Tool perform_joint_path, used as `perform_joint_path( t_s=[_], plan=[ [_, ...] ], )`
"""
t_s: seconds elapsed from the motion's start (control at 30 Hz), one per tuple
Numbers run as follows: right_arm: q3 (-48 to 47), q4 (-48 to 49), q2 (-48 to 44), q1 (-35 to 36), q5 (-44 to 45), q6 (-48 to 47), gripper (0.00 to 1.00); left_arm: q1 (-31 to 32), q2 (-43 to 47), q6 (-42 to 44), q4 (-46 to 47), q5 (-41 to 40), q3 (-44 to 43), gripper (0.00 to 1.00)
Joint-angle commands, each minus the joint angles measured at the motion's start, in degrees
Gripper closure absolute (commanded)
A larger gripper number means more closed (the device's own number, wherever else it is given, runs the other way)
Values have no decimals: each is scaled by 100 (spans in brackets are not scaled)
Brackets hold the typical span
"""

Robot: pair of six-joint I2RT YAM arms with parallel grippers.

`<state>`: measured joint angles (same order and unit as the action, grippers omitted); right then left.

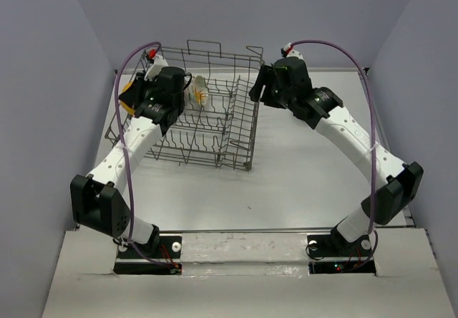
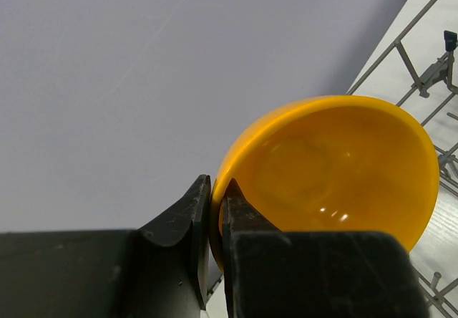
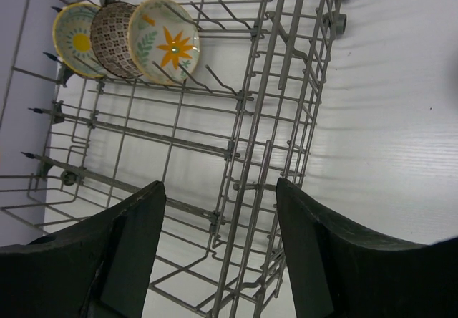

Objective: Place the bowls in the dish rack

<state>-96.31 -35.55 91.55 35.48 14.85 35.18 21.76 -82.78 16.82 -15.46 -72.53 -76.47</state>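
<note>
While plain grey-lilac walls (image 1: 50,82) close in on three sides, the white, faintly grained bench (image 1: 308,182) carries the large square grey wire dish rack (image 1: 243,153) at its far left. The left claw (image 2: 217,189) is pinched shut on the rim of the plain orange-yellow round bowl (image 2: 336,175), just beside the rack's left edge. The right claw (image 3: 218,185) hangs wide open and empty above the rack's right side. Inside, three bowls stand on edge among the tines: a yellow-flowered white bowl (image 3: 77,40), a brown patterned bowl (image 3: 114,39) and a leaf-patterned white bowl (image 3: 166,40).
</note>
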Motion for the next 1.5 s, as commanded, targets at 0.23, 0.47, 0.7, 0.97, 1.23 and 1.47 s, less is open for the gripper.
perform_joint_path(
  t_s=[0.23, 0.47, 0.7, 0.97, 1.23, 1.47],
  plan=[
    [68, 241, -875, 11, -132, -187, 31, -418, -308, 1666, 1379, 608, 53, 100],
    [288, 285, -1139, 11, -97, -213, 31, -594, -669, 1798, 1309, 995, 44, 100],
    [464, 321, -1244, 11, -53, -231, 31, -620, -1047, 1825, 1344, 890, 70, 100],
    [631, 382, -1341, 11, -26, -213, 30, -620, -1196, 1895, 1485, 688, 149, 100],
    [746, 470, -1359, 11, -35, -222, 30, -620, -1179, 2045, 1766, 486, 316, 100],
    [816, 523, -1359, 11, -26, -240, 30, -603, -1126, 2132, 1924, 451, 492, 100]
  ],
)
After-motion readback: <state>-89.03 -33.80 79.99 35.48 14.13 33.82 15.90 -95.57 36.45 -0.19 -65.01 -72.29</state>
